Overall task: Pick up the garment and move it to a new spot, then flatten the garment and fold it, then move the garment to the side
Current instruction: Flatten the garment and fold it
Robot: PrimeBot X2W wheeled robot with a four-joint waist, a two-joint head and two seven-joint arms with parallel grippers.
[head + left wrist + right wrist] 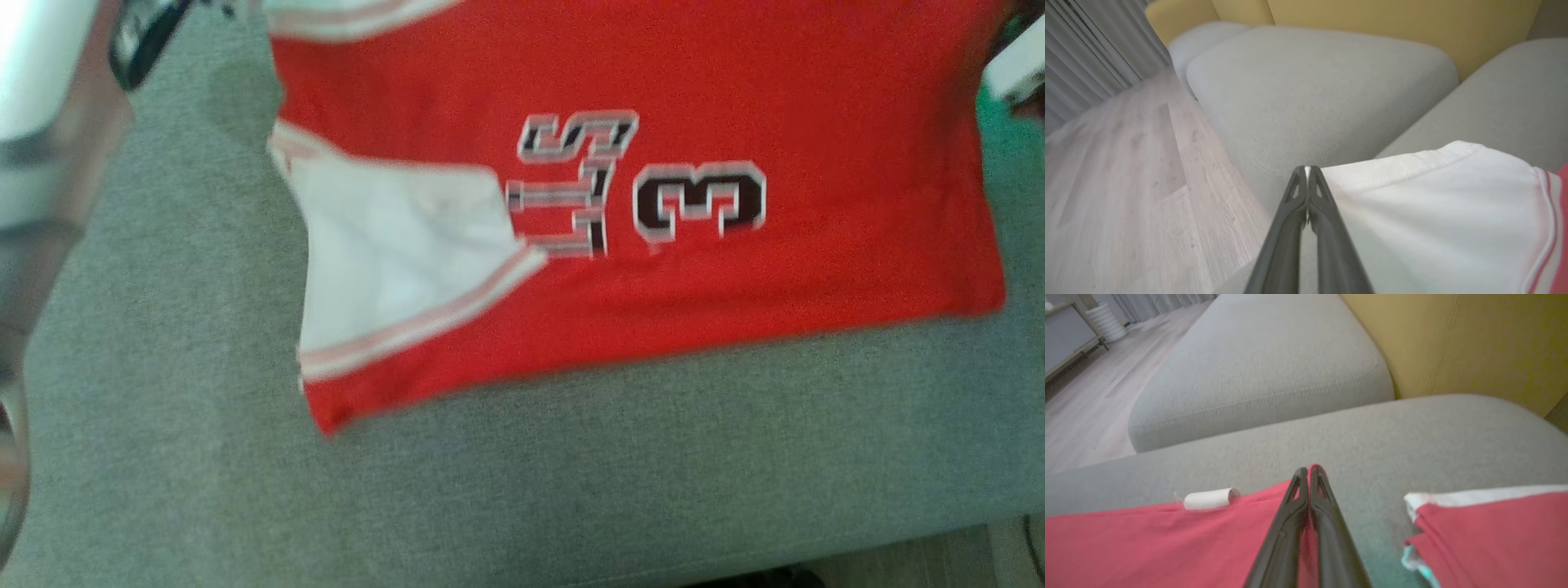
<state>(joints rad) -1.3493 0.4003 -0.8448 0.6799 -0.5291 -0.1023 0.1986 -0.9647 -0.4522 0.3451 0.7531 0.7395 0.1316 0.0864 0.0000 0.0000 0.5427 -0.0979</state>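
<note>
The garment (653, 269) is a red jersey with white sleeves and black-and-white lettering, spread on the grey sofa seat (531, 490). One white sleeve (392, 261) is folded over its front. In the left wrist view my left gripper (1307, 169) is shut, with a sliver of the white sleeve edge (1433, 212) pinched at its tips. In the right wrist view my right gripper (1309, 470) is shut on a raised fold of the garment's red cloth (1147, 539). A white rolled tag (1210, 498) lies on the red cloth to its left.
Yellow back cushions (1474, 347) rise behind the grey seats. A second grey seat cushion (1265, 367) lies beyond, with pale wood floor (1118, 183) and grey curtains (1090, 53) past it. My pale left forearm (41, 163) fills the head view's left edge.
</note>
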